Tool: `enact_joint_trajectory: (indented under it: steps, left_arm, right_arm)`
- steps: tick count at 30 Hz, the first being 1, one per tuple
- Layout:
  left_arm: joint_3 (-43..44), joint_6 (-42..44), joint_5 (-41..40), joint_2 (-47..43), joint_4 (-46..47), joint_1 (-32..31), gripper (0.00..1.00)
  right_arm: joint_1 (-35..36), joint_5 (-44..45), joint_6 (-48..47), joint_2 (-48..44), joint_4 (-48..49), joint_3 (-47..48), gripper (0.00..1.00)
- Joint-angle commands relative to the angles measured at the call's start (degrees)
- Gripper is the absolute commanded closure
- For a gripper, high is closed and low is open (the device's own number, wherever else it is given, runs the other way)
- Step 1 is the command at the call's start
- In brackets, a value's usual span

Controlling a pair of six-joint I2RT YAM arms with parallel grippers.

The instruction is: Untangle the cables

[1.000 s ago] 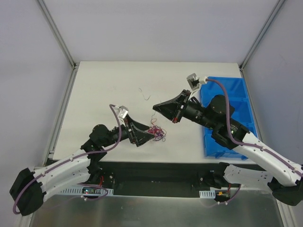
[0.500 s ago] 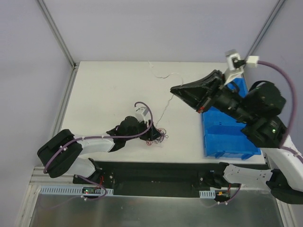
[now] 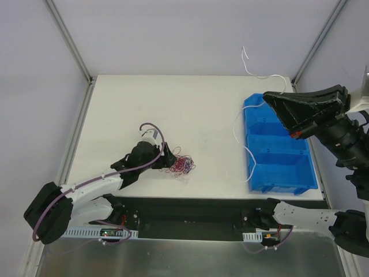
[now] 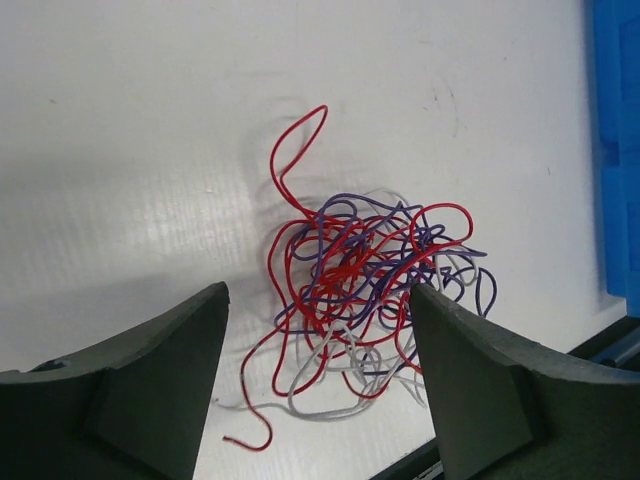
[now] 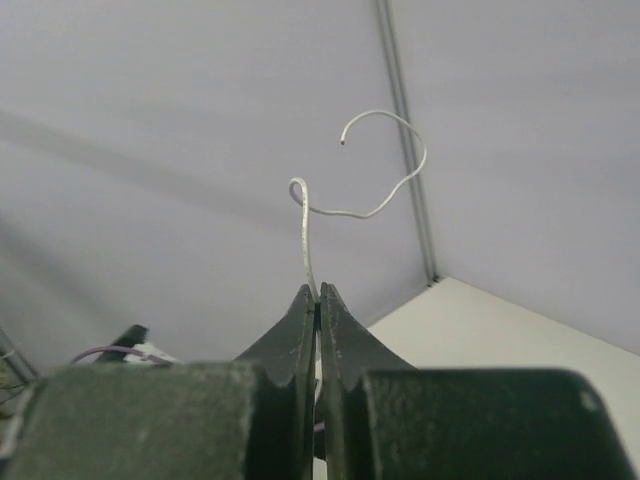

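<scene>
Cables [image 4: 365,300]: red, purple, white clump on table [image 3: 144,104] | left gripper [image 4: 318,300]: jaws apart; clump between them | right gripper [image 5: 317,290]: pinching white strand [image 5: 304,230]; high above blue bin [image 3: 282,187]

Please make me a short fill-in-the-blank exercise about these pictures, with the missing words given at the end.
1. The right tool is shut on a thin ___ wire.
2. The left tool stands ___ over the clump of wires.
3. The clump mixes red, white and ___ strands.
4. The compartment bin on the table is ___.
Missing words: white; open; purple; blue.
</scene>
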Motion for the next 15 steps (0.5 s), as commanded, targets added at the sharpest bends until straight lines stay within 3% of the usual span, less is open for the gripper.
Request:
enact_joint_trajectory:
  steps: [1,9,15]
  left_arm:
    - [-0.6,1.4,0.3,-9.5,-5.8,1.5,0.25]
    - [11.3,9.9,4.9,-25.3,-16.6,1.7,0.09]
    - [24.3,18.8,3.4,-25.6,-20.6,1.7,0.01]
  right_arm:
    - [-0.2,10.1,-6.2,-0.5,-4.1,-4.1,0.99]
    - [-2.5,28.9,-9.6,-2.6,-7.2,-19.9,1.00]
    - [-6.2,35.5,-8.7,-5.4,-13.9,-23.1,0.99]
